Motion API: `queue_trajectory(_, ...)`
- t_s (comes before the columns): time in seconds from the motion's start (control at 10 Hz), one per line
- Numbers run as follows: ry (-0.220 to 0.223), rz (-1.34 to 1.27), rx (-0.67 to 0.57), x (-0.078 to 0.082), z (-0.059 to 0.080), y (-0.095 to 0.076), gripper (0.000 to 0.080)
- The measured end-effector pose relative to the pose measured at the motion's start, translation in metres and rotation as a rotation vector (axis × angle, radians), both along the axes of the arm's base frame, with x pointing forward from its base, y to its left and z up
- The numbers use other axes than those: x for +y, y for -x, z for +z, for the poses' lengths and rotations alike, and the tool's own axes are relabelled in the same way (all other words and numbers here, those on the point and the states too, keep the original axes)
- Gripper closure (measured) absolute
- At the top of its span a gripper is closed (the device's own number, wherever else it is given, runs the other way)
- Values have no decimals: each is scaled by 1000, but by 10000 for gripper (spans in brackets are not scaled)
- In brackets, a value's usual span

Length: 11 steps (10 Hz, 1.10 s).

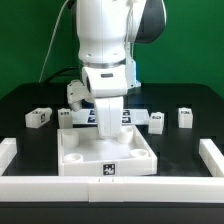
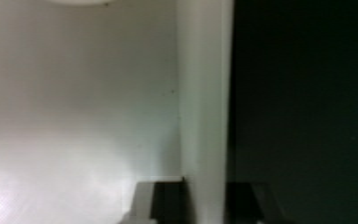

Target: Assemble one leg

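In the exterior view, several small white legs with marker tags are on the black table: two at the left (image 1: 38, 118) (image 1: 64, 117) and two at the right (image 1: 156, 122) (image 1: 185, 117). The large white tray-like part (image 1: 75, 152) lies in the middle. My gripper (image 1: 108, 130) points straight down at the tray's far wall. In the wrist view my gripper (image 2: 210, 205) straddles that white wall (image 2: 204, 100), with one dark finger (image 2: 167, 205) on each side, pressed against it. No leg shows in the wrist view.
The marker board (image 1: 88, 118) lies behind the tray. A low white fence runs along the table's left (image 1: 8, 150), right (image 1: 212, 152) and front (image 1: 60, 186) edges. The black table (image 2: 309, 100) shows beside the wall.
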<state>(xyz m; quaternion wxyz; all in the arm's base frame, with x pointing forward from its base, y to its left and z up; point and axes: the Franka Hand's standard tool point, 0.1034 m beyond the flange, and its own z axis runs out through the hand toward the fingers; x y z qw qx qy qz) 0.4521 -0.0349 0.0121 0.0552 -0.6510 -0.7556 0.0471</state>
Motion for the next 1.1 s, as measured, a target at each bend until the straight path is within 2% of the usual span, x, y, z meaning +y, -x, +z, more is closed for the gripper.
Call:
queue_trajectory(0.2, 4, -38, -3, 5, 0, -1, 728)
queue_trajectory(0.6, 6, -155, -21, 57, 1, -12, 728)
queue_trajectory(1.1, -15, -142, -53, 107, 4, -46, 729)
